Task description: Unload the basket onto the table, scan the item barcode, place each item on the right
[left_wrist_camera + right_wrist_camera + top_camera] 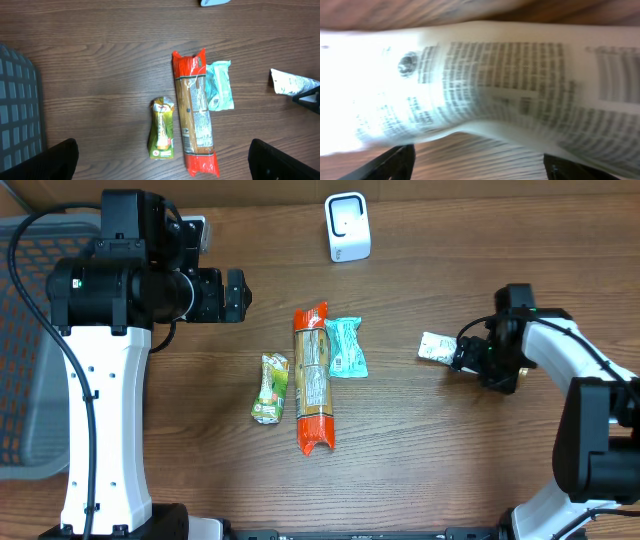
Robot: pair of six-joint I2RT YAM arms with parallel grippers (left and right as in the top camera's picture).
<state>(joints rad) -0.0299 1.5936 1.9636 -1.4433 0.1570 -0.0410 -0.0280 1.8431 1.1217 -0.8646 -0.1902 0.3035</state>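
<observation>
Right gripper [462,356]: spread wide, pinching nothing.
White packet [436,347]: on the desk [430,460], just ahead of the right gripper's fingertips, small print facing up.
Left gripper [238,293]: spread wide, empty.

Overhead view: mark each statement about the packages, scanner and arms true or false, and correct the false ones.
1. The orange package lies between the green packet and the teal packet. True.
2. The teal packet lies on top of the orange package. False: it lies beside it on the table.
3. The white scanner stands beyond the packages. True.
4. The jaws of the left arm grip the green packet. False: they stand open and empty.
5. The white packet sits at the jaws of the right arm, apart from the other three. True.
</observation>
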